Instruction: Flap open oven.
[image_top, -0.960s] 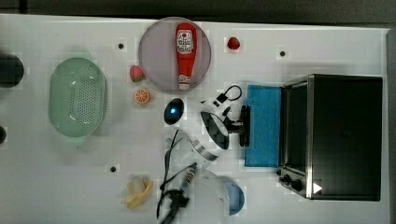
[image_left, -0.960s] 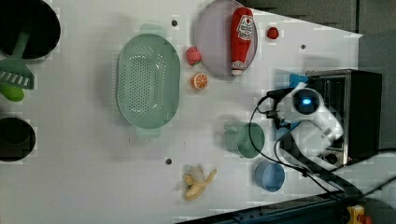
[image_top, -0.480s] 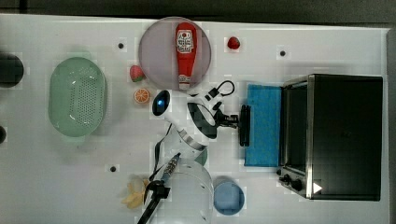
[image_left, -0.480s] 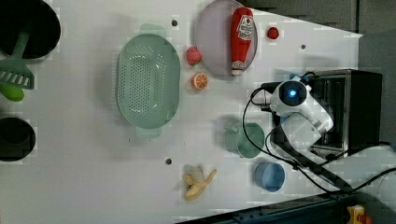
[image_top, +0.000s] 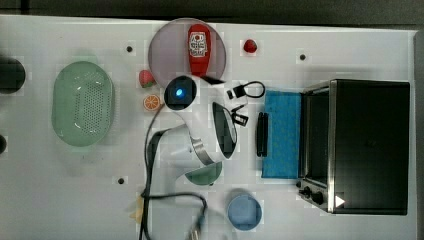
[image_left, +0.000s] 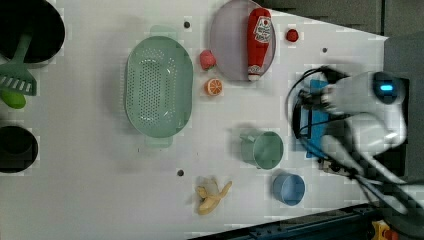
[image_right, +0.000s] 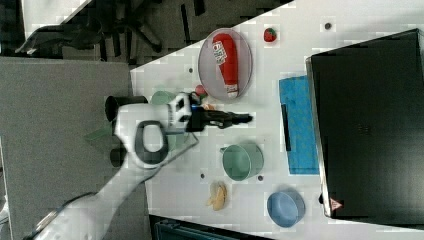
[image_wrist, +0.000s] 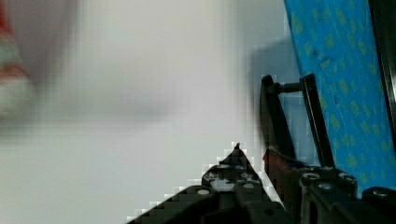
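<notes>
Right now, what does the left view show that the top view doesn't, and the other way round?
Left view: a green spatula at its left edge, and the whole banana. Top view: the oven uncovered, with its knobs and its blue door lying flat open. Both: the green colander, the ketchup bottle on its plate, and the blue bowl.

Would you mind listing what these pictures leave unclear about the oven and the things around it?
- Oven: in the left view the arm covers most of it; its inside cannot be made out in any view.
- Green cup: the arm hides most of it in the top view.
- Banana: the arm hides most of it in the top view.
- Ketchup bottle: a red blur at the wrist view's edge.
</notes>
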